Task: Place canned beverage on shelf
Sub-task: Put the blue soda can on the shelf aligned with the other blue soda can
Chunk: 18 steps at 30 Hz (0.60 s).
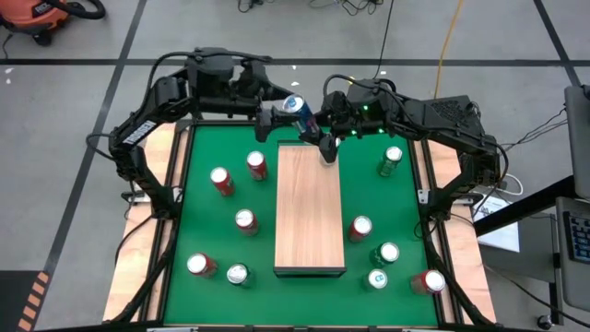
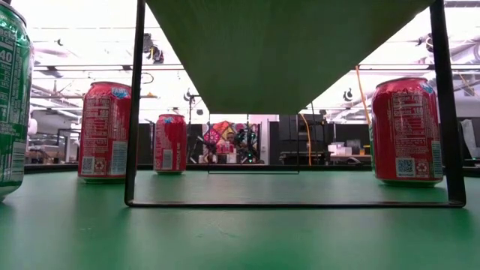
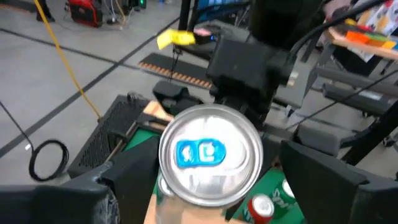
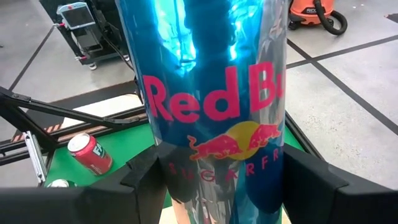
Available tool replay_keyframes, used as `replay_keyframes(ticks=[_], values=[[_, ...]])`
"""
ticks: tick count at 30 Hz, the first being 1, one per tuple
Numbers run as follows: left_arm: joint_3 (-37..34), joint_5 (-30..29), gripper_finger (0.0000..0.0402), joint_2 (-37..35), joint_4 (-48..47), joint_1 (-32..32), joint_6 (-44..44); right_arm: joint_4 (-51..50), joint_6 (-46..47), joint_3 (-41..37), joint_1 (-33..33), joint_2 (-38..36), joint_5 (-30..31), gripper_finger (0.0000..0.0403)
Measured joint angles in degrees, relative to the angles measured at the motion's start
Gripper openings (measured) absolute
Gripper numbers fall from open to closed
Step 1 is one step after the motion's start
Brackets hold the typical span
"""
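Both grippers meet on the blue can (image 1: 294, 107), held in the air above the shelf's (image 1: 310, 207) far end: right jaws clamp its body, left jaws straddle its top loosely, and the shelf lies below.

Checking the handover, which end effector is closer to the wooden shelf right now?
Right. The right end effector holds the blue can just past the shelf far end; the left end effector sits farther off.
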Motion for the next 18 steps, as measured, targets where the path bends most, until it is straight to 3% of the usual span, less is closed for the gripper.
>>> replay_keyframes(ticks=[18], values=[[-0.01,1.75,0.0256,0.37,-2.26,0.09,1.75,-0.04,0.89,0.00,0.15,0.01,-0.24,0.0238]])
